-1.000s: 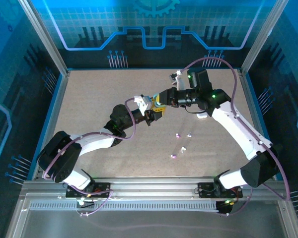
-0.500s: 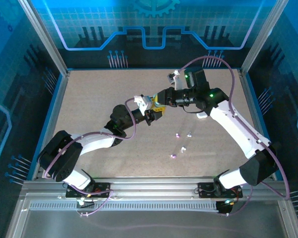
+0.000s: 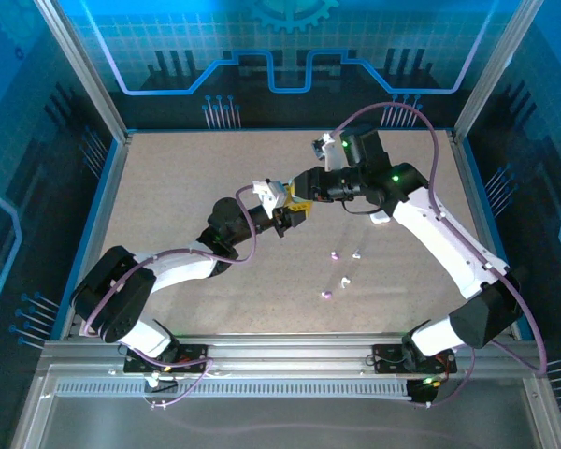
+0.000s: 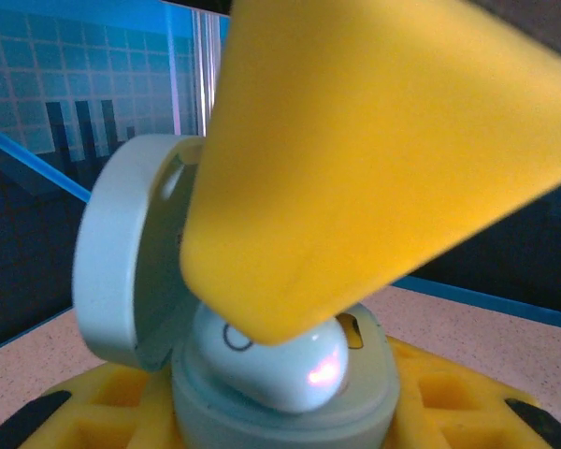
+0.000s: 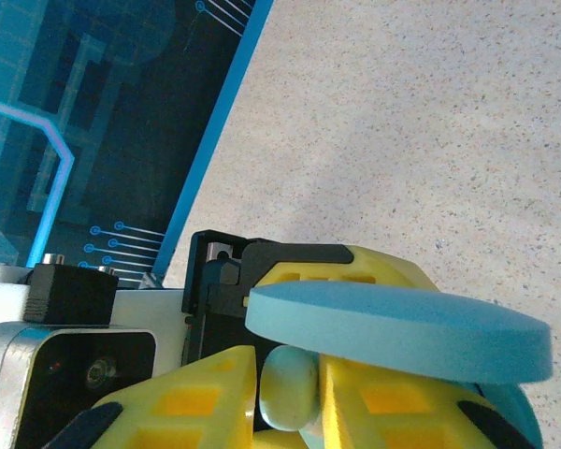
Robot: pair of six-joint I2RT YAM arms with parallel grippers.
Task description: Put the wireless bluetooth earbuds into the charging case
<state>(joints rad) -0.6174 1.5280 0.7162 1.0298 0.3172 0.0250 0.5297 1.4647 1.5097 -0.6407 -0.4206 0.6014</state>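
My left gripper [image 4: 280, 416] is shut on the base of a pale blue-green charging case [image 4: 290, 412], whose lid [image 4: 122, 262] stands open. A light blue earbud [image 4: 280, 365] sits in the case's well, under a yellow finger [image 4: 355, 159] of my right gripper. In the right wrist view that earbud [image 5: 290, 388] is between the right gripper's [image 5: 288, 393] yellow fingers, beneath the lid [image 5: 402, 332]. In the top view the two grippers [image 3: 288, 217] [image 3: 300, 195] meet above the table's middle. Several loose earbuds [image 3: 334, 254] [image 3: 344, 281] [image 3: 326, 295] lie to the right.
A small white object [image 3: 381, 218] lies on the speckled table [image 3: 178, 187], partly under the right forearm. Blue walls and metal posts [image 3: 112, 112] enclose the table on three sides. The right arm's cable arches over the back right.
The right wrist has edged slightly left and back while its fingers stay at the case. The left arm and the loose earbuds have not moved.
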